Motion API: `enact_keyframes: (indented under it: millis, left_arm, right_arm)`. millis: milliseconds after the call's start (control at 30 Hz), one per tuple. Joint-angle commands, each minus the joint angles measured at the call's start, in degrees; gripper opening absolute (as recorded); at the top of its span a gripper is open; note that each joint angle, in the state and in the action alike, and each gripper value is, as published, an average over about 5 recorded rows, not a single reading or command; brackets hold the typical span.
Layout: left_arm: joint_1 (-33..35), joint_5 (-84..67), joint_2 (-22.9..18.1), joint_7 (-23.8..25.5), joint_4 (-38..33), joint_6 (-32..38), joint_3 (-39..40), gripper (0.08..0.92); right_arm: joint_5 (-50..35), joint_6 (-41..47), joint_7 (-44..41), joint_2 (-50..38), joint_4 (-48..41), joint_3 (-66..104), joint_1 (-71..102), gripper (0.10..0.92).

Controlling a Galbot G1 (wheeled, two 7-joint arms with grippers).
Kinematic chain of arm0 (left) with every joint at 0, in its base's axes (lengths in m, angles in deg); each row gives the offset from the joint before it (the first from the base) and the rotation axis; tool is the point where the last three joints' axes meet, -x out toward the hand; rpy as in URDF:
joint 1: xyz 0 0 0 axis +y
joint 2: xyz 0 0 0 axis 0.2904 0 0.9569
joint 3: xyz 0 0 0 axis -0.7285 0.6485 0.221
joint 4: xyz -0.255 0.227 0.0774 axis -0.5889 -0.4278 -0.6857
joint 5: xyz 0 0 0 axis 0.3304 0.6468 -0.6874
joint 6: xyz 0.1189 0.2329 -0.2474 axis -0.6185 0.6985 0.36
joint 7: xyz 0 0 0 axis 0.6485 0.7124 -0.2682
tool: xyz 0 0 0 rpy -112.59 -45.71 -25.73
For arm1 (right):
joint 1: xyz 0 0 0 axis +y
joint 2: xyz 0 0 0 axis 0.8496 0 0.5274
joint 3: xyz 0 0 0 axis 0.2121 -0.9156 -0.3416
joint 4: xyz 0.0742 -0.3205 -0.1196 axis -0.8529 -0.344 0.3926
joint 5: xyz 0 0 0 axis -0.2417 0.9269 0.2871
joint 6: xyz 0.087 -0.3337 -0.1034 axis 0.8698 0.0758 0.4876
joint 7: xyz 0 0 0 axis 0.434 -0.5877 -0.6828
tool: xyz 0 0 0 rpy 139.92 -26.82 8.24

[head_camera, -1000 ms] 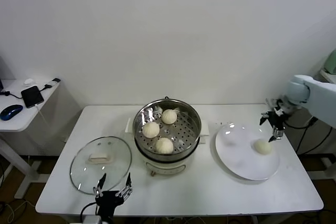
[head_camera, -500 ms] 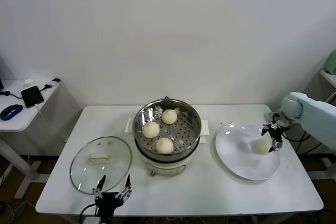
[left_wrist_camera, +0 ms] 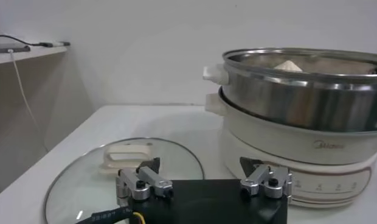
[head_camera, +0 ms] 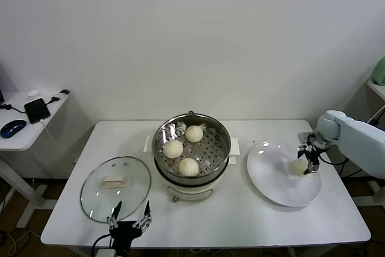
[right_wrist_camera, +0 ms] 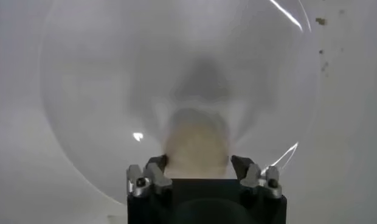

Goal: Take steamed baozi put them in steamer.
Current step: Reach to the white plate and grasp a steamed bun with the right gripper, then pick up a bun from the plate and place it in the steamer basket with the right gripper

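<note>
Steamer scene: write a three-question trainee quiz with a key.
1. True or false: the steamer holds three baozi.
2. Where is the fourth bun? A) on the lid B) on the plate C) on the bare table
3. Which gripper is at that bun?

Key:
1. True.
2. B.
3. The right gripper, its fingers on either side of the bun; the left gripper waits open near the lid.
</note>
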Motion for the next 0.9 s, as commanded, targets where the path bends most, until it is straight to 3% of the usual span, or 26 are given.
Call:
enact_keyframes:
  millis: [33, 233, 467, 600, 767, 900]
  left_arm:
    - [0.1, 0.0, 0.1, 0.0, -0.1, -0.1, 0.0, 0.823]
    - [0.4, 0.1, 0.1, -0.1, -0.8, -0.3, 0.2, 0.823]
    - [1.0, 0.5, 0.4, -0.1, -1.8, -0.4, 0.6, 0.823]
    - [1.3, 0.6, 0.7, -0.1, -2.6, -0.4, 0.8, 0.823]
    - [1.4, 0.5, 0.9, -0.1, -3.0, -0.4, 0.8, 0.823]
    - [1.3, 0.4, 1.0, -0.1, -3.3, -0.4, 0.8, 0.823]
  right_arm:
    - [0.0, 0.6, -0.7, -0.6, 2.7, 0.7, -0.8, 0.666]
    - [-8.9, 2.8, -1.4, -2.7, 10.6, -8.6, -14.4, 0.622]
    - [-34.7, 6.8, -2.1, 3.4, 22.2, -33.9, -44.4, 0.619]
    - [-48.2, 9.8, -2.4, 10.3, 25.9, -38.9, -55.1, 0.619]
    - [-57.1, 14.3, 0.4, 17.9, 30.1, -37.9, -57.4, 0.619]
    - [-59.2, 17.1, 5.1, 22.2, 32.8, -36.0, -52.5, 0.619]
